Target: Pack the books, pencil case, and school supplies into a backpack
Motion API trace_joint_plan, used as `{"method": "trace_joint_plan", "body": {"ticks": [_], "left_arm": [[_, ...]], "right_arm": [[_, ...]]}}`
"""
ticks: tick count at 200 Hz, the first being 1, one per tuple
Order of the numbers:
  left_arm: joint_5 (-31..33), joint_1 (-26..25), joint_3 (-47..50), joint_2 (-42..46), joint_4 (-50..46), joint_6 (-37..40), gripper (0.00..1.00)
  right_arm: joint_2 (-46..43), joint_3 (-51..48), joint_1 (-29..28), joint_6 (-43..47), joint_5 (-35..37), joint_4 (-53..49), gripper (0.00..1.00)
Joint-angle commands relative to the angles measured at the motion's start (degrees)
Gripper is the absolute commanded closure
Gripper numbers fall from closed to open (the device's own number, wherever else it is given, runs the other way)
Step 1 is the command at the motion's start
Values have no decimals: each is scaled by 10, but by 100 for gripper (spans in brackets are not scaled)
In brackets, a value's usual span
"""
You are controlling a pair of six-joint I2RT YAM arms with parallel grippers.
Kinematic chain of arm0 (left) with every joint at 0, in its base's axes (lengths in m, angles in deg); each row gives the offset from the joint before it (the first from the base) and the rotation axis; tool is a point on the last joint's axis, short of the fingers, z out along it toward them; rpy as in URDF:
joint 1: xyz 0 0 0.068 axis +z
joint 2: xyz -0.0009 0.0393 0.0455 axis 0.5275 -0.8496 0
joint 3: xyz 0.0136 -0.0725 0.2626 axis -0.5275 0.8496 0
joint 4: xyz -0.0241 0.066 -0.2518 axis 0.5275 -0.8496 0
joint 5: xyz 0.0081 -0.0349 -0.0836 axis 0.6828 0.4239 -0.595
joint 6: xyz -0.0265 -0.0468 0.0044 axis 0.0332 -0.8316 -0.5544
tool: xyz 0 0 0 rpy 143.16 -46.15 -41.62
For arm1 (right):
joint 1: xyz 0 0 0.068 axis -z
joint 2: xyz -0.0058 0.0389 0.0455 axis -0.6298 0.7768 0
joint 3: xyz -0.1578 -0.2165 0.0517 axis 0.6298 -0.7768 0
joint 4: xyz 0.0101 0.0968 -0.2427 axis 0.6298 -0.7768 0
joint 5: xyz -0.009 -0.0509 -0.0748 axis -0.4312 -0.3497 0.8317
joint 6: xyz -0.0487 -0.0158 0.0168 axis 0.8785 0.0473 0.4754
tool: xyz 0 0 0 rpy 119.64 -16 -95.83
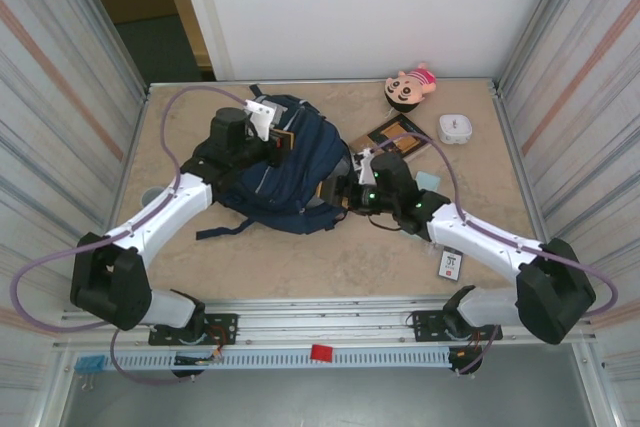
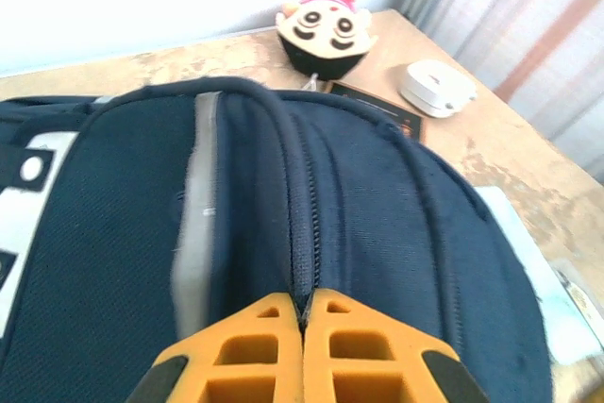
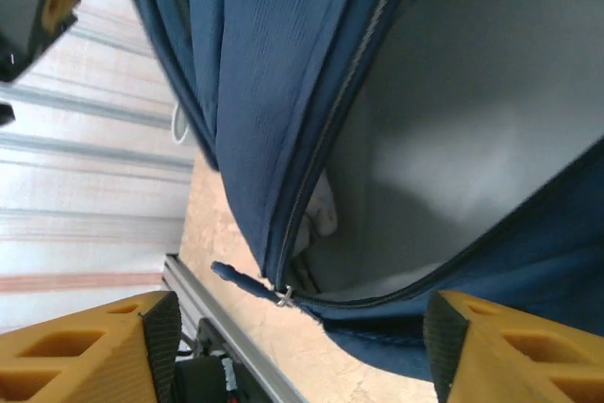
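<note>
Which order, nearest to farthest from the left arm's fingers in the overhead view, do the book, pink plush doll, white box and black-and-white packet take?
1. Book, just right of the backpack that the left fingers pinch.
2. Pink plush doll, at the far edge.
3. White box, far right.
4. Black-and-white packet, near edge on the right.

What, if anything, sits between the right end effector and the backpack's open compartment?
Nothing visible. The right end effector, jaws open, faces straight into the unzipped mouth of the backpack, with the grey lining showing ahead between its fingers. The left end effector is shut on the backpack fabric beside a zipper, clear of that path.
</note>
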Motion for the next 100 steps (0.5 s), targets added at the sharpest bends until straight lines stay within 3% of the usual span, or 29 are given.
{"method": "trace_joint_plan", "body": {"ticks": [1, 29, 67, 74, 100], "left_arm": [[-113, 9, -23, 40, 30, 58, 100], [-150, 10, -24, 39, 29, 68, 100], [-183, 10, -14, 43, 39, 61, 100], [-185, 10, -9, 46, 40, 58, 100], [-172, 10, 6, 63, 25, 51, 100]], "right_arm": [[-3, 8, 23, 22, -34, -1, 27], [41, 40, 21, 4, -69, 50, 24], [109, 65, 11, -47, -58, 107, 28], [120, 68, 10, -51, -60, 119, 33], [135, 89, -1, -57, -60, 146, 76]]}}
